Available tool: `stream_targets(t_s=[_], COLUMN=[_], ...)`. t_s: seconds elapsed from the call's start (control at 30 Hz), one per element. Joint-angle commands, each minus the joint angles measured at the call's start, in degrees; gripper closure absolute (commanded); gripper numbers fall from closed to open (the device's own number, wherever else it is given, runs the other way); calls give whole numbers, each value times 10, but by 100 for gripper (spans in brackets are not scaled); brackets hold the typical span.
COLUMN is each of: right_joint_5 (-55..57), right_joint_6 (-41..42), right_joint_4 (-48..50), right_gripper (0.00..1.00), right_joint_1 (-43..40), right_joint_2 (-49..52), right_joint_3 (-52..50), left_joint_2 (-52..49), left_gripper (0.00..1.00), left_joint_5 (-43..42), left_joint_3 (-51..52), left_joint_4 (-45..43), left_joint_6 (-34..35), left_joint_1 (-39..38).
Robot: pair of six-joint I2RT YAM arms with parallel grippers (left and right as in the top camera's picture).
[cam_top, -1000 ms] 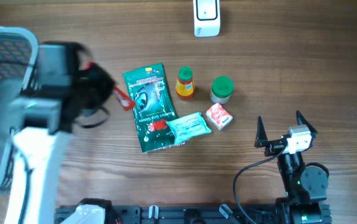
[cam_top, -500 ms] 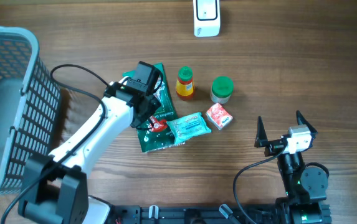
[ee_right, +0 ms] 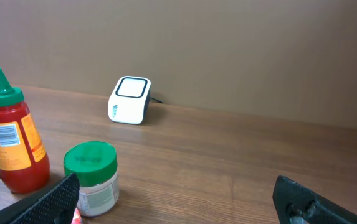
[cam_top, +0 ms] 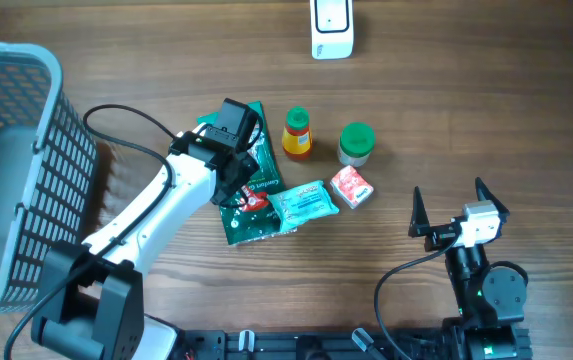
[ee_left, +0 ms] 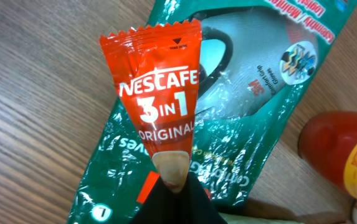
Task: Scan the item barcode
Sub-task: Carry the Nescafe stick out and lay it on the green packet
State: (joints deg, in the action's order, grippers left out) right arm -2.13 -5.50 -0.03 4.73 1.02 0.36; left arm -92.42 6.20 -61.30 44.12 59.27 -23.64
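Centre frame, over green pouch: my left hand swung in from basket, clenched on Nescafe sachet; barcode probably on hidden face. Right hand open. Letting go next.

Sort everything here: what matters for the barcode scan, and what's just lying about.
Job: Nescafe sachet, left gripper pinching it, white scanner.
Lying about: green packet, sauce bottle, green-lidded jar, red box, teal pack, basket.
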Motion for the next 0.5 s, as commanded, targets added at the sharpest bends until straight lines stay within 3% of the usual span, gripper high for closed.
stream_targets(t_s=[0.0,0.1,0.2,0.37,0.47], right_joint_5=[-7,-7,-7,-7,-7], right_joint_6=[-5,-5,-5,-5,-5], right_joint_4=[1,1,1,1,1], right_gripper=[0,0,0,0,0], right_joint_1=[2,2,2,2,2], right_joint_2=[0,0,0,0,0], right_joint_3=[-1,-1,-1,-1,-1], left_joint_2=[-16,-40,-65,-75,-30], left_gripper=[88,82,87,87,87], left_joint_5=[14,9,-26,-31,-3], left_joint_3=[15,30,35,34,11], left_joint_4=[-21,-56,-85,-147,-108], left_joint_6=[43,89,120,104,38], left_joint_1=[-4,-16,-39,-86,-82])
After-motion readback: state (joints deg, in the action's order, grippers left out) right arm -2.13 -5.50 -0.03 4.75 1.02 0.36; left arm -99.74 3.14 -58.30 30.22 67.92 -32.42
